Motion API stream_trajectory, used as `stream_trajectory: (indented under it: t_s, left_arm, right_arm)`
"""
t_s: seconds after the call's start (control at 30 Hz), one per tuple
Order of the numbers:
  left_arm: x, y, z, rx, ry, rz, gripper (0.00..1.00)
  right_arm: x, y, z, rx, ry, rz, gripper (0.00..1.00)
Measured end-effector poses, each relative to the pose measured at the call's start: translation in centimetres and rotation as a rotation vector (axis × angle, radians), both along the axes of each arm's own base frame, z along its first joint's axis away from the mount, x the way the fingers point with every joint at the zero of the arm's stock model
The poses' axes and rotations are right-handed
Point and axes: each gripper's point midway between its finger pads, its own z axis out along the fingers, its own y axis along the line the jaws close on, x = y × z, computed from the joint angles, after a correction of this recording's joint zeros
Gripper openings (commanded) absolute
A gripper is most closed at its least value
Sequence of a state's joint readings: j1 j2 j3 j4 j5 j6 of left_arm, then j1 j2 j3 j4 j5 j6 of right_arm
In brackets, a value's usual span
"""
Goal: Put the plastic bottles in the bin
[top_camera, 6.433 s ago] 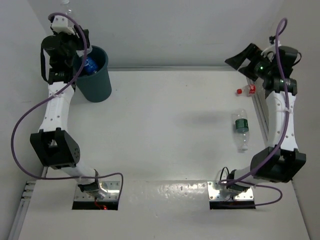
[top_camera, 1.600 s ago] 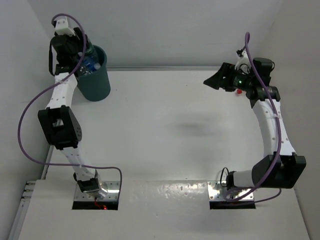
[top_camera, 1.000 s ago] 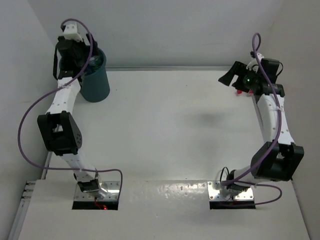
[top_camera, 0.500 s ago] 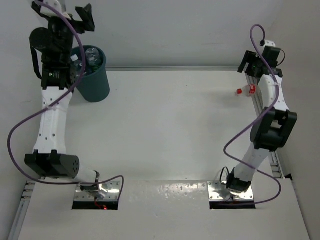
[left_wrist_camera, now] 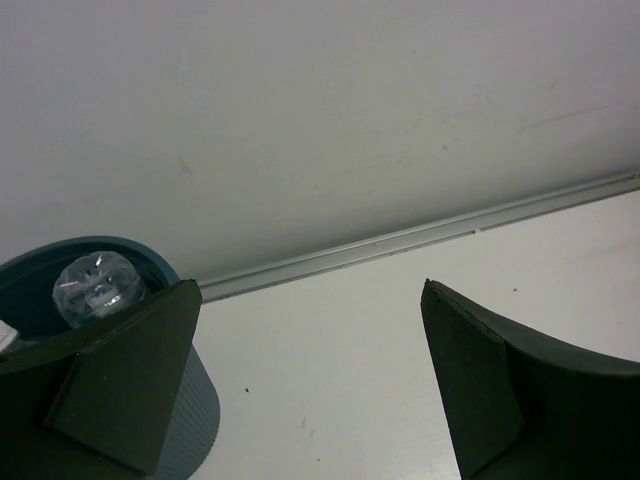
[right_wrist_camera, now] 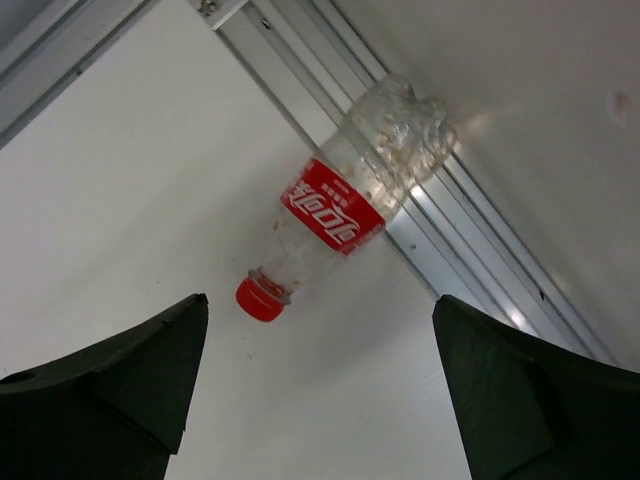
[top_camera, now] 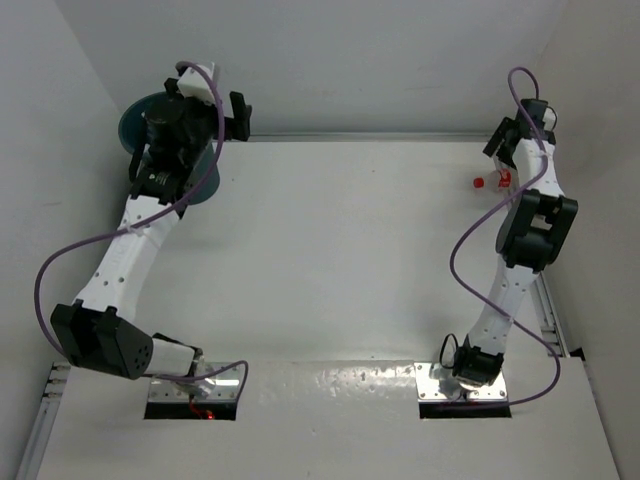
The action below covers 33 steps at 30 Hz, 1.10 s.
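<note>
While left gripper (left_wrist_camera: pixel 310 300) and right gripper (right_wrist_camera: pixel 320 330) are both hanging open, bottles are sitting in the bin (left_wrist_camera: pixel 195 405), far-left corner; red-label bottle (right_wrist_camera: pixel 340 215) is lying by far-right edge. Prob light, crushy, slick; grab mid-label imo.

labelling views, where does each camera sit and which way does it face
top external: above and behind, looking down on the table; left arm, right arm show.
left wrist: faces the back wall past the bin; open left gripper shows.
right wrist: looks down at the red-label bottle; open right gripper shows.
shared: top external sees bin and bottle.
</note>
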<state>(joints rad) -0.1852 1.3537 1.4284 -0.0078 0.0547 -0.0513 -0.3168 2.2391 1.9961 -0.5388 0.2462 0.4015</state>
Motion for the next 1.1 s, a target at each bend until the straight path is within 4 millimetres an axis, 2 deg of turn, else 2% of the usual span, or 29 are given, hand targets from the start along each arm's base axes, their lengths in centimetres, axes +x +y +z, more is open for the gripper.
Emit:
stream_trajectory:
  t_s: [0.13, 0.3, 0.5, 0.67, 0.83, 1.1]
  left_arm:
    - [-0.1, 0.0, 0.1, 0.02, 0.002, -0.001, 1.0]
    - [0.0, -0.5, 0.7, 0.043, 0.01, -0.029, 1.0]
    - [1.0, -1.3, -0.3, 0.055, 0.042, -0.064, 1.0]
    - [2.0, -2.1, -2.5, 0.061, 0.108, -0.094, 1.0]
    - [2.8, -3.0, -3.3, 0.056, 0.138, -0.124, 1.0]
    - [3.3, -3.6, -3.8, 0.04, 0.161, -0.138, 1.0]
  right_arm:
    - [-1.0, 0.5, 0.3, 0.004, 0.019, -0.145, 0.89]
    - [-2.0, 1.3, -0.5, 0.04, 0.023, -0.275, 0.86]
    - [-1.4, -0.2, -0.7, -0.001, -0.008, -0.384, 0.86]
    - [-1.5, -0.9, -3.0, -0.065, 0.032, -0.433, 0.86]
    - [-1.5, -0.6, -5.7, -0.084, 0.076, -0.444, 0.85]
    - [0.3, -1.0, -7.2, -0.094, 0.024, -0.456, 0.83]
